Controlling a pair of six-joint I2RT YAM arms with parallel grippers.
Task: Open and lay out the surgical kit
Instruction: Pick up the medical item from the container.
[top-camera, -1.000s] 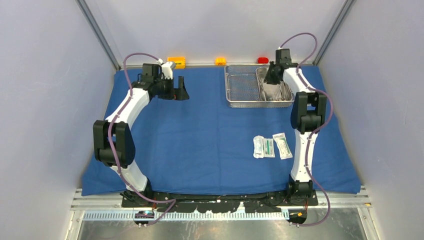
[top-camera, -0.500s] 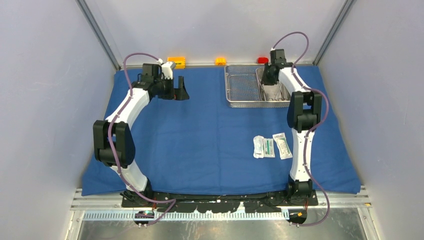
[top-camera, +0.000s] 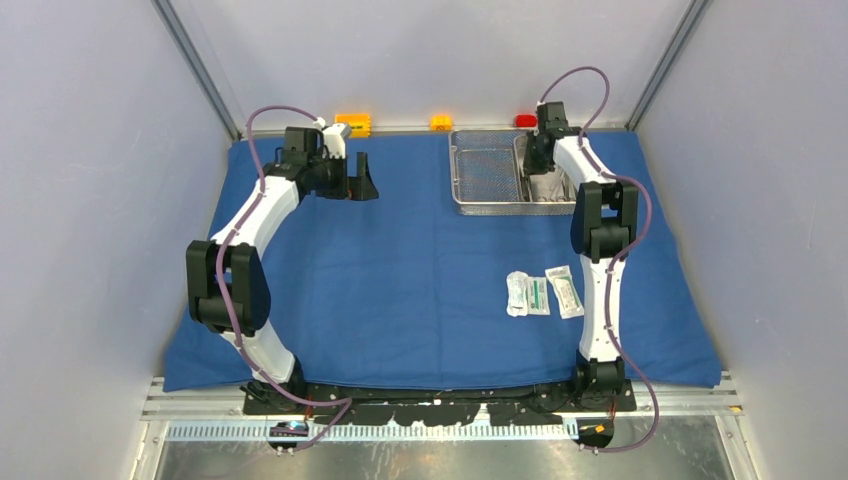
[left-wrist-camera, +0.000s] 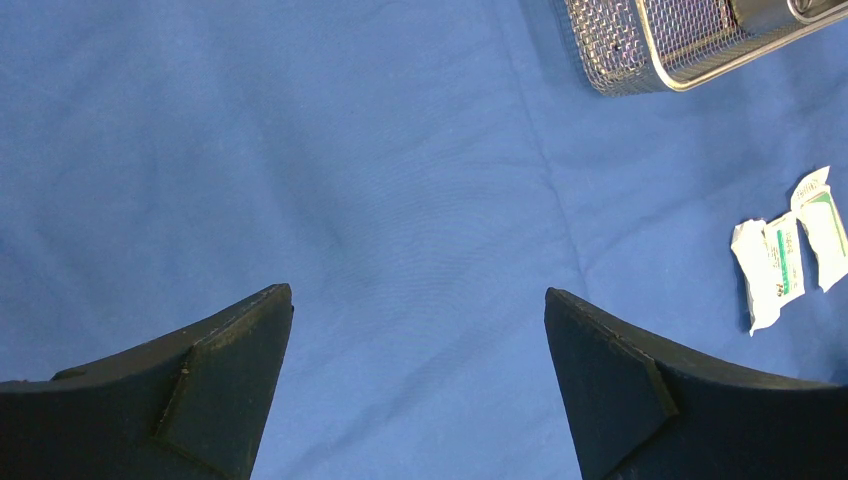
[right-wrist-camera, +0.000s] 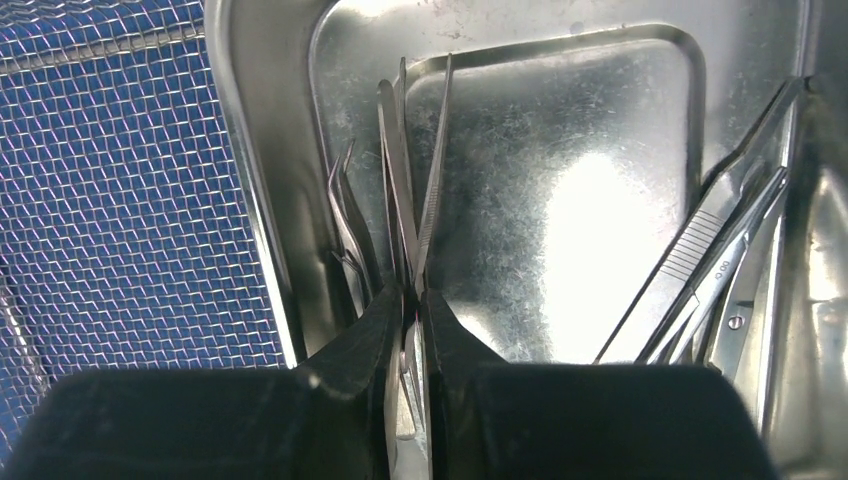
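Note:
The blue cloth wrap (top-camera: 400, 270) lies spread flat over the table. At its far right stands the steel mesh tray (top-camera: 480, 170), with the smaller steel pan (top-camera: 548, 188) inside it. My right gripper (right-wrist-camera: 410, 300) reaches down into the pan (right-wrist-camera: 580, 180), jaws shut on thin steel forceps (right-wrist-camera: 425, 180) near the pan's left wall. More scissors and forceps (right-wrist-camera: 700, 260) lean against the pan's right wall. White-green packets (top-camera: 540, 292) lie on the cloth in front of the tray. My left gripper (top-camera: 362, 180) hovers open over bare cloth (left-wrist-camera: 400, 150) at the far left, holding nothing.
Small orange (top-camera: 353, 123), yellow (top-camera: 441, 122) and red (top-camera: 525, 120) blocks sit along the back wall behind the cloth. Grey enclosure walls close both sides. The left wrist view catches a tray corner (left-wrist-camera: 640, 40) and the packets (left-wrist-camera: 785, 260) at its right.
The right arm has lowered slightly into the pan and its jaws have closed on the forceps. The left arm has not moved.

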